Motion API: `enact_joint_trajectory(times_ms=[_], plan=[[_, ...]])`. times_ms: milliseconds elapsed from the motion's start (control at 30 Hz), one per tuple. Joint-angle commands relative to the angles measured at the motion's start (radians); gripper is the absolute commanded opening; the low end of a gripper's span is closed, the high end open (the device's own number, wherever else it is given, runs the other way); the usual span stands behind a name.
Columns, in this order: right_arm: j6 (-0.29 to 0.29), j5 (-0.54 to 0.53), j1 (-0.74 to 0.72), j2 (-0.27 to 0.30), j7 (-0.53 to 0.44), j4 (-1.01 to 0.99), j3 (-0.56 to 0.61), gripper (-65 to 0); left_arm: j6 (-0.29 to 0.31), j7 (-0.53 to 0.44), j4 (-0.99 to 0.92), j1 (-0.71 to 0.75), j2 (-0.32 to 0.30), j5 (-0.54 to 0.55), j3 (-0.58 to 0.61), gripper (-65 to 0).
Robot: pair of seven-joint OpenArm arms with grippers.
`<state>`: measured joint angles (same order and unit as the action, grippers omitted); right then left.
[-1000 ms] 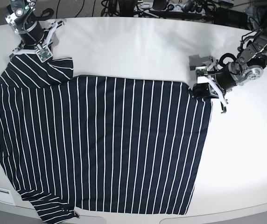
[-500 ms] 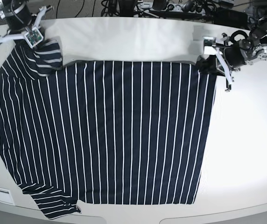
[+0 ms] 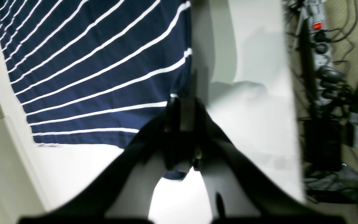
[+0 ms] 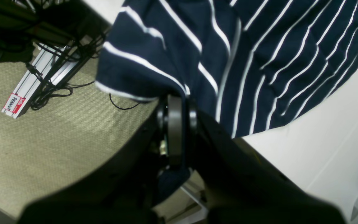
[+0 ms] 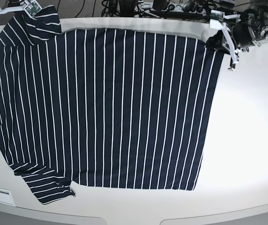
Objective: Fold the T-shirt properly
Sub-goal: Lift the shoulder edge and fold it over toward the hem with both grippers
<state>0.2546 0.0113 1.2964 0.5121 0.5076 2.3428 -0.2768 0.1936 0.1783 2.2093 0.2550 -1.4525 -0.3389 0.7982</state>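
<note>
Gripping a sleeve edge, the right gripper (image 5: 32, 7) sits at the far left corner of the table (image 5: 246, 140) in the base view, its jaws pressed together on the cloth. In its wrist view the gripper (image 4: 176, 99) pinches a bunched fold of the T-shirt (image 4: 259, 56), which hangs away from it over the table edge, with carpet (image 4: 42, 133) and a cable-wrapped rail (image 4: 26, 90) below and to its left.

The T-shirt (image 5: 106, 108) lies flat and spread wide between the two grippers, stripes running front to back, its far edge stretched along the back of the table. One sleeve lies at the near left, well away from both grippers.

The left gripper (image 5: 218, 40), at the far right, is clamped on the shirt's far right corner. In its wrist view the gripper (image 3: 182, 102) has its jaws together on that corner, the T-shirt (image 3: 98, 68) extending ahead and to its left, bare table (image 3: 253, 102) to its right, and a power strip (image 3: 318, 40) beyond the table edge.
</note>
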Motion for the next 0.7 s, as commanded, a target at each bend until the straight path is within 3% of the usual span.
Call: enact_joint_trajectory(times_ms=[0, 133, 233, 333, 500, 667], plan=[[-0.008, 0.005, 0.013, 0.006, -0.007, 0.013, -0.006, -65.0, -0.008, 0.007, 0.022, 0.015, -0.028, 0.000, -0.006, -65.0], [-0.011, 0.022, 0.013, 0.006, 0.002, 0.013, -0.006, -65.0, -0.014, 0.052, 0.044, 0.088, -0.027, -0.012, -0.006, -65.0], [-0.012, 0.023, 0.013, 0.006, 0.001, 0.013, -0.006, -65.0, -0.059, 0.061, 0.045, 0.137, -0.027, -0.064, -0.006, -65.0], [-0.020, 0.027, 0.013, 0.006, -0.004, 0.013, -0.006, -65.0, -0.065, 0.068, 0.045, 0.160, -0.027, -0.114, -0.006, -65.0], [-0.082, 0.116, -0.055, 0.007, -0.087, 0.013, -0.006, -65.0, -0.217, 0.122, 0.044, 0.134, 0.001, -0.247, -0.024, -65.0], [-0.071, 0.117, -0.219, 0.109, -0.129, 0.013, -0.006, -65.0, -0.243, 0.138, 0.044, 0.045, 0.093, -0.290, -0.077, -65.0]])
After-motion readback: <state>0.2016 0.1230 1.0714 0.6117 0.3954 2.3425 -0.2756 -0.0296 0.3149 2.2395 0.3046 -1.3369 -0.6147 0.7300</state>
